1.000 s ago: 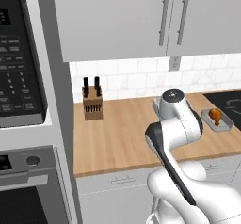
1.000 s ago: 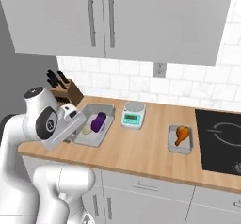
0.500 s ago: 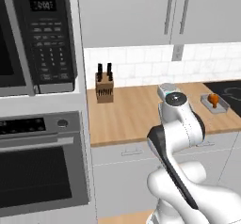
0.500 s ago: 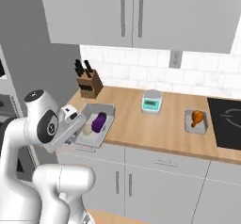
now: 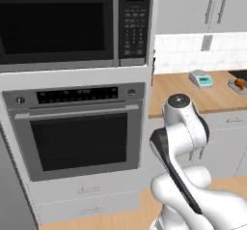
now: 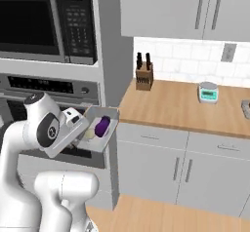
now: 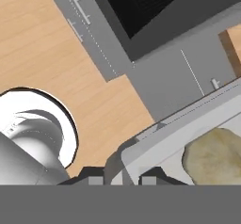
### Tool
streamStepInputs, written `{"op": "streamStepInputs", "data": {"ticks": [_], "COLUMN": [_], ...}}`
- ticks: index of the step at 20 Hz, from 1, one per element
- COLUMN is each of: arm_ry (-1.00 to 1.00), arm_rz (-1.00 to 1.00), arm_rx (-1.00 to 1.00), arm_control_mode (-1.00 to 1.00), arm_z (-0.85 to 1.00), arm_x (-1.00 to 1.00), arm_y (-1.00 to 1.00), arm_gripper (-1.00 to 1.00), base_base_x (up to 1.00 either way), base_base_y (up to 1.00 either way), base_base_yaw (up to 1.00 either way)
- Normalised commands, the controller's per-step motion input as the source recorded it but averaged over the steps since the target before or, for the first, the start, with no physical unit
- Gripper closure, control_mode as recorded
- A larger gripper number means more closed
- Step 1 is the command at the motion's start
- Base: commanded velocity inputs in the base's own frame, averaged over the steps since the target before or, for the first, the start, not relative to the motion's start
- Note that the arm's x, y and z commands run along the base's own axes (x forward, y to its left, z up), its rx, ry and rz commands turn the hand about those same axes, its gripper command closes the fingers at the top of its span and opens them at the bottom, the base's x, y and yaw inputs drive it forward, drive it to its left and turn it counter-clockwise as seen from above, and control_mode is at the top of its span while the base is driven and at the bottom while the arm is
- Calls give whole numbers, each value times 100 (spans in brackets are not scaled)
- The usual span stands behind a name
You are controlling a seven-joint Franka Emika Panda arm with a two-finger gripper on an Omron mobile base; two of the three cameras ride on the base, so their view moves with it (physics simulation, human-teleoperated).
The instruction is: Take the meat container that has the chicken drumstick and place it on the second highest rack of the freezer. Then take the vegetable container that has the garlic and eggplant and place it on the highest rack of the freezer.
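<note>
Gripper of the white arm is clamped on the near rim of a grey vegetable container, carried in the air in front of the built-in oven; inside lie the dark purple eggplant and the pale garlic, just beside each other; from the hand camera the garlic sits close behind the clamped rim; farther right on the wooden desk stand a knife block and a small scale; the chicken drumstick lies in its tray at the desk's far end.
</note>
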Motion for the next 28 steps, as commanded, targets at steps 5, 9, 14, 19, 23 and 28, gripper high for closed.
{"op": "streamStepInputs", "data": {"ticks": [5,9,14,19,23,28], "arm_ry": [0,0,0,0,0,0], "arm_rz": [0,0,0,0,0,0], "arm_rx": [0,0,0,0,0,0], "arm_control_mode": [100,100,100,100,100,100], "arm_z": [0,0,0,0,0,0], "arm_x": [0,0,0,0,0,0], "arm_y": [0,0,0,0,0,0], "arm_gripper": [100,100,100,100,100,100], "base_base_x": [-34,-30,-11,-4,-11,-9], "base_base_y": [100,100,100,100,100,100], "base_base_yaw": [2,13,26,30,32,26]}}
